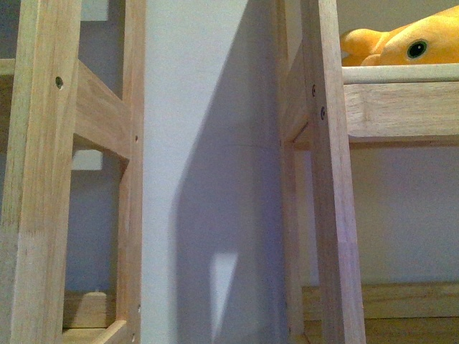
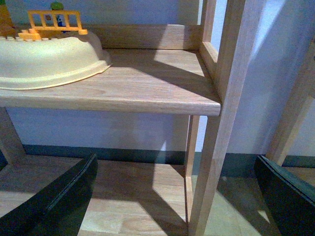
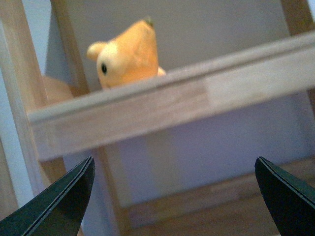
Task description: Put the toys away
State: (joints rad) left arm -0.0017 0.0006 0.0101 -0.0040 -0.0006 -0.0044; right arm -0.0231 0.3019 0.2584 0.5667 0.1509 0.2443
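The orange-yellow plush toy [image 1: 409, 44] lies on the upper wooden shelf [image 1: 401, 107] at the top right of the front view, one dark eye showing. In the right wrist view the same plush toy [image 3: 129, 54] sits on that shelf's board [image 3: 172, 105], above and beyond my right gripper [image 3: 174, 196], which is open and holds nothing. My left gripper [image 2: 182, 196] is open too, with a wooden upright [image 2: 216, 123] standing between its dark fingers [image 2: 59, 201]. Neither arm shows in the front view.
A pale yellow plastic toy with an orange railing [image 2: 47, 54] rests on the shelf board [image 2: 147, 88] in the left wrist view. Wooden uprights [image 1: 43, 172] of two shelf units flank a white wall strip [image 1: 208, 172]. Lower shelves [image 1: 387, 322] lie below.
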